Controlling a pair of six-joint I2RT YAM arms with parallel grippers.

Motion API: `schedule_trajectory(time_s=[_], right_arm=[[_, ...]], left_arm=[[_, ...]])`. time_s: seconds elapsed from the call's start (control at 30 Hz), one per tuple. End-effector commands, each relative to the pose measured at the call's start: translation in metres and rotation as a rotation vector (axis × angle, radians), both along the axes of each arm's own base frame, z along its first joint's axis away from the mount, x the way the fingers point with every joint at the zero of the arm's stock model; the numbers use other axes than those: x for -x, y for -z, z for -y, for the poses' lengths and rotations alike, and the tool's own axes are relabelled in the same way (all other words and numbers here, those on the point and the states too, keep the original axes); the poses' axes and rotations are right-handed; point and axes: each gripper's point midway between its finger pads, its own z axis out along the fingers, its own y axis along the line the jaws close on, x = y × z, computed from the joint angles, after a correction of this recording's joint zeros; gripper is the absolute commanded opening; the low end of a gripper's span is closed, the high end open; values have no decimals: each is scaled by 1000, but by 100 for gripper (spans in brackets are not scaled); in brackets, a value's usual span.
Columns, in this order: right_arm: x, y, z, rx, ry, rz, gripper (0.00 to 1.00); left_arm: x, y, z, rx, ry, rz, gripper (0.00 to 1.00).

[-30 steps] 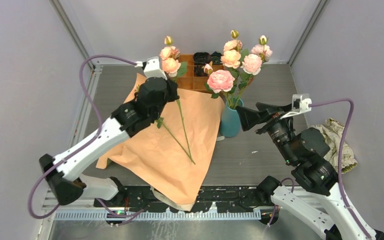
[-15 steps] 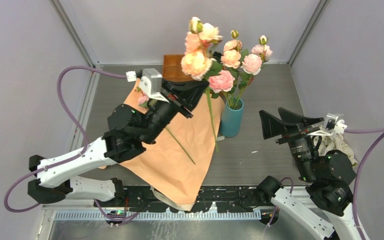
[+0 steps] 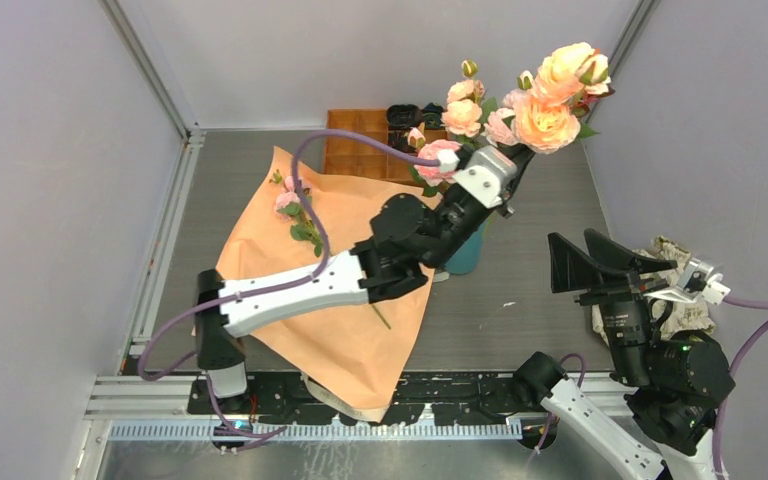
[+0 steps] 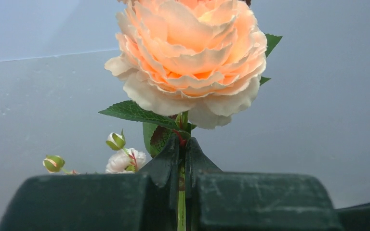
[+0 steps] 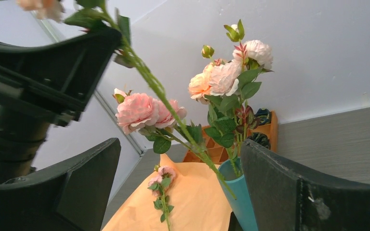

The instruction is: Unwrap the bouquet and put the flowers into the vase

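Now my left gripper [image 4: 182, 166] clenches 1 peach rose [image 4: 188, 57] by its stem [image 4: 181, 217] near the vase [image 5: 240, 195]; next, steer its tip inside. Right gripper [image 5: 177, 159] hangs released.

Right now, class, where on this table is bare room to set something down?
Bare table lies between vase and right gripper, and left of the peach paper. Crowded: orange tray, vase and left gripper holding a flower at back centre.

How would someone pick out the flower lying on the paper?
Find the peach-orange paper spread left of the teal vase. Near its far corner lies a small pink-bloomed sprig with green leaves. It alone lies flat; the other flowers stand in the vase or the left gripper.
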Motion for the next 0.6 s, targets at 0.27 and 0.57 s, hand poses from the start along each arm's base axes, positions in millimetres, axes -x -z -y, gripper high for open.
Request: schedule_trajectory(time_s=[0.27,0.57], right_arm=[[3,-3,11,-3,43,30,100],[-5,-1,1,2,27,17,99]], left_arm=[[-56,-46,-38,136,-231,67,0],[-67,-59,-59,182,-247,21,0]])
